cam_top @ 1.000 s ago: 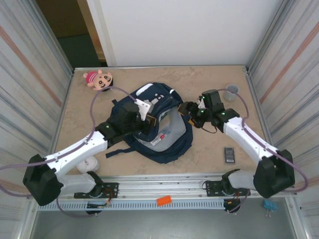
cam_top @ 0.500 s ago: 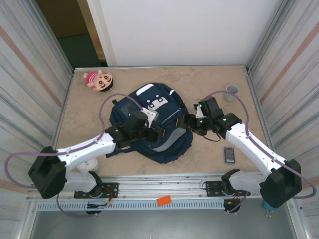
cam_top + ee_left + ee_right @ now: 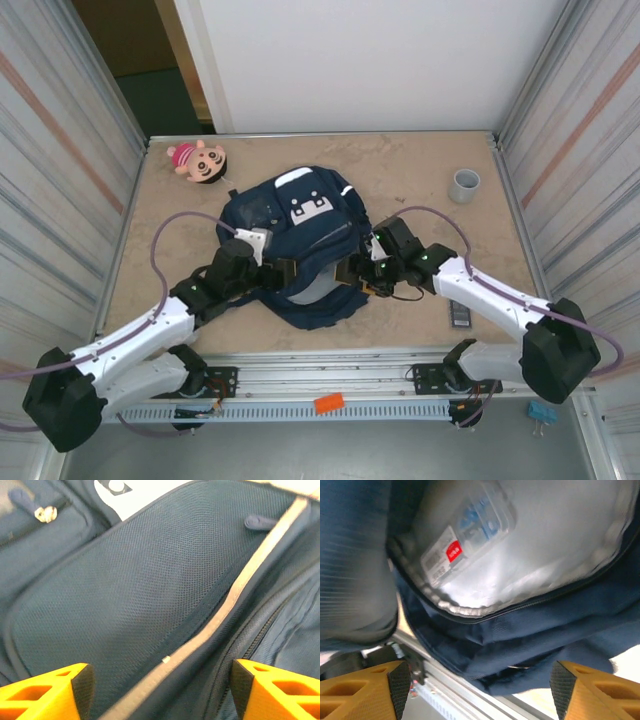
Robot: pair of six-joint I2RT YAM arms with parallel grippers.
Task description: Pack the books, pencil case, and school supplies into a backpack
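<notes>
- Lying at the centre of the table (image 3: pixel 420 150), the navy backpack (image 3: pixel 300 210) has its white patches facing up; the 2 grippers sit at its near edge, 1 on each side.
- Left gripper (image 3: pixel 160 692): orange fingers (image 3: pixel 45 690) spread wide above a navy mesh panel crossed by a reflective strip (image 3: pixel 235 597); nothing pinched.
- Right gripper (image 3: pixel 480 692): fingers (image 3: pixel 600 690) spread wide at the backpack's unzipped opening; nothing held.
- White-and-red item (image 3: pixel 465 535): inside the backpack, against the pale grey lining (image 3: pixel 560 540).
- Small dark flat device (image 3: pixel 457 316): on the table, just beside the right arm, apart from the backpack.
- Grey cup (image 3: pixel 464 185): upright, far right.
- Pink plush doll (image 3: pixel 197 160): far left.
</notes>
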